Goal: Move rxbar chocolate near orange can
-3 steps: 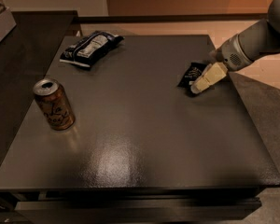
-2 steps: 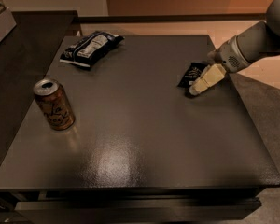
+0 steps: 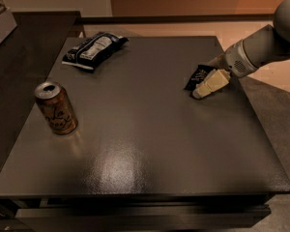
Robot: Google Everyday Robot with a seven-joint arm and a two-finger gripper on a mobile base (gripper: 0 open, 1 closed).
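The rxbar chocolate (image 3: 196, 76) is a small flat black wrapper with white print, lying on the right side of the dark table (image 3: 145, 144). My gripper (image 3: 202, 87) reaches in from the right and sits right over the bar's right edge, its cream-coloured fingers (image 3: 211, 83) low against the table and partly covering the bar. The orange can (image 3: 56, 108) stands upright at the left side of the table, far from the bar and the gripper.
A dark blue-and-white chip bag (image 3: 93, 50) lies at the table's back left. A darker counter (image 3: 24, 47) adjoins the table on the left. The grey arm (image 3: 261, 50) crosses the table's right edge.
The gripper and the rxbar stay almost where they were; no clear movement. The can and the chip bag have not moved.
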